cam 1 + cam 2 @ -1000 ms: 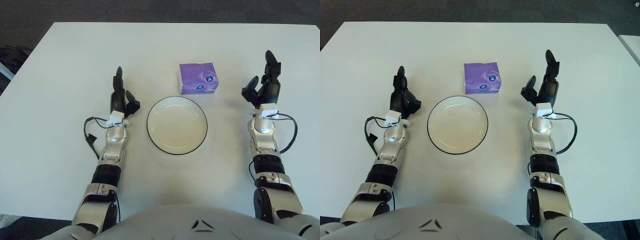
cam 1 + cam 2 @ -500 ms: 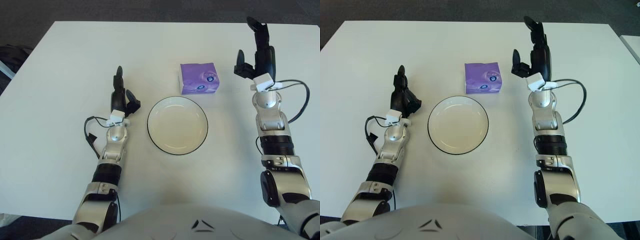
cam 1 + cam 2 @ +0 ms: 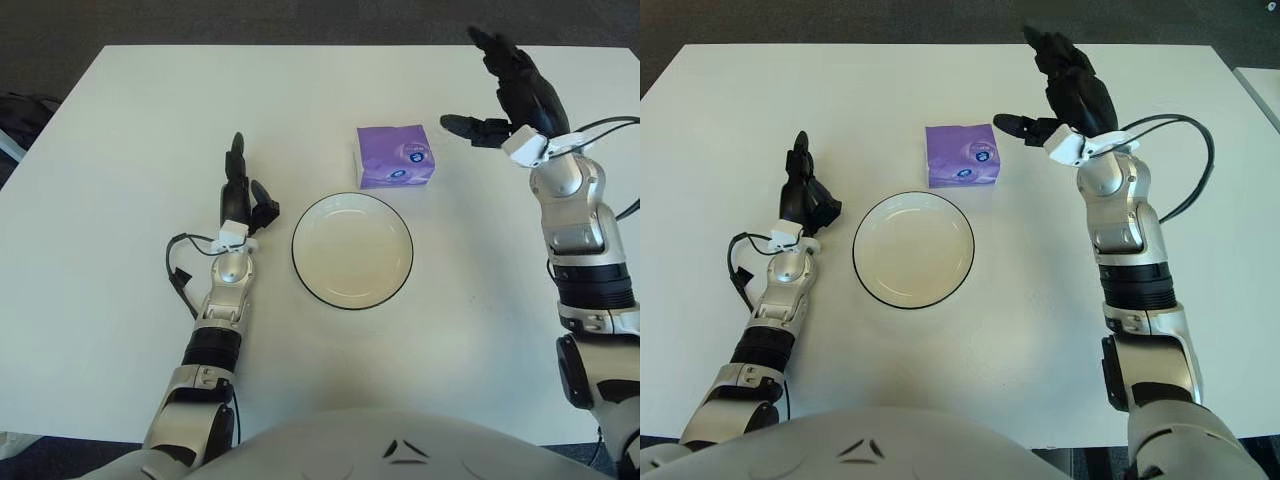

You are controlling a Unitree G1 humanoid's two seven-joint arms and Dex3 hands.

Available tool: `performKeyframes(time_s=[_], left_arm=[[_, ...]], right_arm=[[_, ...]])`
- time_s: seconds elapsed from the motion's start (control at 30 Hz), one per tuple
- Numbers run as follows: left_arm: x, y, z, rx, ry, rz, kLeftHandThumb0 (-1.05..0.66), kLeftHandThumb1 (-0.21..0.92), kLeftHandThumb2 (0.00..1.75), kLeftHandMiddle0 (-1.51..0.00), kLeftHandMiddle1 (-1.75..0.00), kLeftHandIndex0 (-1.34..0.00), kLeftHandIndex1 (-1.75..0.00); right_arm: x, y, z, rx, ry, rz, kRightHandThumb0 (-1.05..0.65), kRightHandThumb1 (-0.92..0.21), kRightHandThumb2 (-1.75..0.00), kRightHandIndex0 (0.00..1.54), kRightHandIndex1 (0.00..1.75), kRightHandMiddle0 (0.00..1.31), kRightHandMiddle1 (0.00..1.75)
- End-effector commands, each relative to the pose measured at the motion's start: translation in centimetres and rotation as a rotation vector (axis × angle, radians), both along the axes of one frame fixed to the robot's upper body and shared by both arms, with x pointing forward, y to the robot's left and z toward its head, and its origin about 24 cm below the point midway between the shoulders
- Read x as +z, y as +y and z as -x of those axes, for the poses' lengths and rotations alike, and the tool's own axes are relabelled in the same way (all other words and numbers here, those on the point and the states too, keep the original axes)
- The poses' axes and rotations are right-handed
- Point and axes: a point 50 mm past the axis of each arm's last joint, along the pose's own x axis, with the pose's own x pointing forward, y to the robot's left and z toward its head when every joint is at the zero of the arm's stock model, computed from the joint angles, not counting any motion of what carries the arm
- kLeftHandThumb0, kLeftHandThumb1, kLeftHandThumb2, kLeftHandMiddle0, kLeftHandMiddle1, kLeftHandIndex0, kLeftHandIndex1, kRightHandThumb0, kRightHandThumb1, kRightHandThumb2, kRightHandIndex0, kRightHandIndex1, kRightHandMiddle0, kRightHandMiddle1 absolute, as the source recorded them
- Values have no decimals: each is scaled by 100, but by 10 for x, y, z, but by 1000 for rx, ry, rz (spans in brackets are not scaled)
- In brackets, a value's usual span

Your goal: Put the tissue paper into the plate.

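My right hand (image 3: 510, 90) is raised over the white table (image 3: 120, 150) with its fingers spread wide and holding nothing, and the purple tissue paper pack (image 3: 396, 156) lies just to the left of it and a little nearer to me, not touched. The plate (image 3: 352, 250) sits nearer still, just below the pack and apart from it. My left hand (image 3: 243, 195) shows to the left of the plate, fingers loosely open and empty.
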Motion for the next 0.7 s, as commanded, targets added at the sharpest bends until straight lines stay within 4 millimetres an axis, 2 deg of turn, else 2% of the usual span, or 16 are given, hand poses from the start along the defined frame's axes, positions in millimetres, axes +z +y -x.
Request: performKeyframes(time_s=[0.0, 0.27, 0.67], left_arm=[[-67, 0, 34, 11, 322, -10, -87, 92, 121, -6, 0, 0, -21], [-66, -1, 33, 7, 330, -11, -87, 92, 121, -6, 0, 0, -19], [-66, -1, 32, 10, 320, -12, -87, 92, 121, -6, 0, 0, -19]], right_arm=[[9, 9, 4, 39, -39, 123, -105, -89, -13, 0, 0, 0, 0], [7, 19, 6, 44, -73, 262, -105, -92, -7, 0, 0, 0, 0], [10, 31, 3, 83, -14, 446, -105, -92, -17, 0, 0, 0, 0]])
